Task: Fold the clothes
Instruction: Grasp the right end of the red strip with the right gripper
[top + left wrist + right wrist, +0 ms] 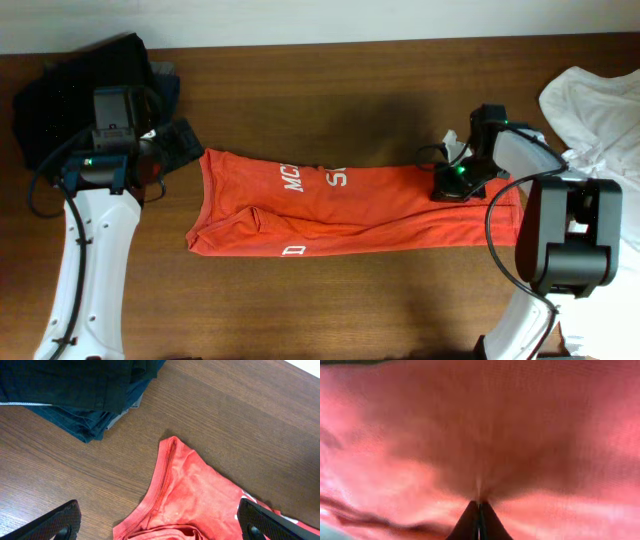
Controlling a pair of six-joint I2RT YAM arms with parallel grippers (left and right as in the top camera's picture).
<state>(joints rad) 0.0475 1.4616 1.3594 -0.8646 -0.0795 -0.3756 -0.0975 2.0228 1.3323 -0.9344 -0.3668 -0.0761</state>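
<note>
The red-orange T-shirt [350, 212] lies folded into a long band across the middle of the table, with bits of white lettering showing. My left gripper [165, 160] is open just off the shirt's left end. In the left wrist view its fingers [160, 527] are spread wide over the shirt's hemmed corner [195, 495] and hold nothing. My right gripper [442, 186] is down on the shirt's right end. In the right wrist view its fingers [479, 510] are shut, pinching the red fabric [470, 435], which fills the frame.
A pile of black and navy garments [70, 90] sits at the back left corner; it also shows in the left wrist view [75, 395]. A plain white shirt [600, 100] lies at the right edge. The wooden table [330, 80] shows bare behind the shirt.
</note>
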